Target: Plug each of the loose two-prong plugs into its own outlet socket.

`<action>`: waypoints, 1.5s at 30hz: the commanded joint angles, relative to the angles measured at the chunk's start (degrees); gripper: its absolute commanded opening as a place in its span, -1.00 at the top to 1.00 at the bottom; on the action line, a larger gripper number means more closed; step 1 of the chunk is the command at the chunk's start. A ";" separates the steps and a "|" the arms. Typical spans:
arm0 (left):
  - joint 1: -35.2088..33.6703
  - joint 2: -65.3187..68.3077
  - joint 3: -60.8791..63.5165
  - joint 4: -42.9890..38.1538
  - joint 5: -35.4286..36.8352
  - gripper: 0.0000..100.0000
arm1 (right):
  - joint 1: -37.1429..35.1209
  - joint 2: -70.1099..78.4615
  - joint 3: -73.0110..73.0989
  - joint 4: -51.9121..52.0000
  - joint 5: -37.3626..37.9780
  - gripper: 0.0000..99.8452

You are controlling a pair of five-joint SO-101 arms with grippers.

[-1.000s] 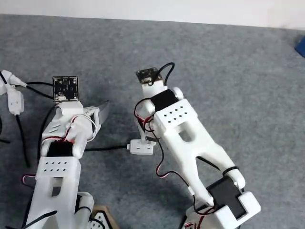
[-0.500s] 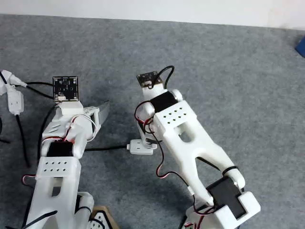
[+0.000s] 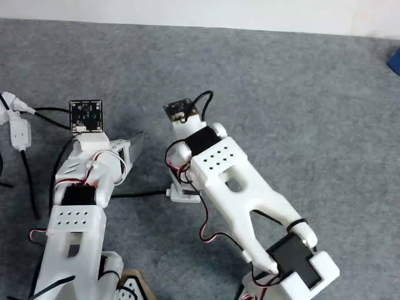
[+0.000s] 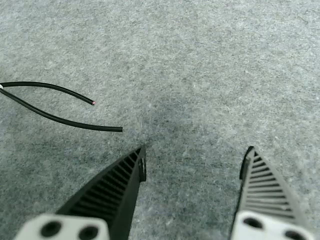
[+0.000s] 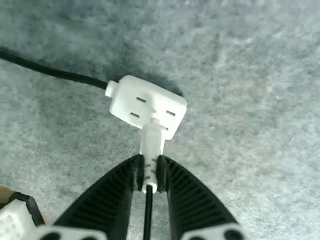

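Surface: table [image 3: 300,94] covered in grey, felt-like carpet.

Lying on it:
- One white socket block [image 5: 147,106], flat, slots facing up, near the middle of the table. It is partly under an arm in the high view.
- One black cord [image 3: 134,195], running from the socket block toward the left side.
- Two white plug fittings [image 3: 20,131] at the far left edge, close together, with black cords [image 3: 28,181] trailing toward the near edge.
- Two thin black wire ends [image 4: 60,117], loose, side by side.
- One blue item [image 3: 395,61], cut off at the right edge.
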 commanded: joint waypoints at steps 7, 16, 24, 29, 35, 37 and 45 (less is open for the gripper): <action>-0.31 -0.04 -0.75 -1.41 0.35 0.38 | 2.33 -0.22 -0.13 -0.57 0.62 0.99; -0.31 -0.13 -0.31 -1.49 0.35 0.38 | 2.33 -0.13 1.10 -1.98 0.44 0.99; -0.31 -0.13 -0.31 -1.49 0.35 0.38 | 2.33 -0.13 8.57 -8.92 0.53 0.99; -0.31 -0.13 -0.31 -1.49 0.35 0.38 | 2.33 -0.13 8.84 -9.10 0.70 0.99; -0.31 -0.13 -0.31 -1.49 0.35 0.38 | 3.21 -0.13 8.57 -8.57 0.70 0.99; -0.31 -0.13 -0.22 -1.49 0.35 0.38 | 4.18 -0.13 8.57 -8.48 0.70 0.99; -0.31 -0.13 -0.22 -1.49 0.35 0.38 | 5.05 -0.13 8.84 -8.48 0.70 0.99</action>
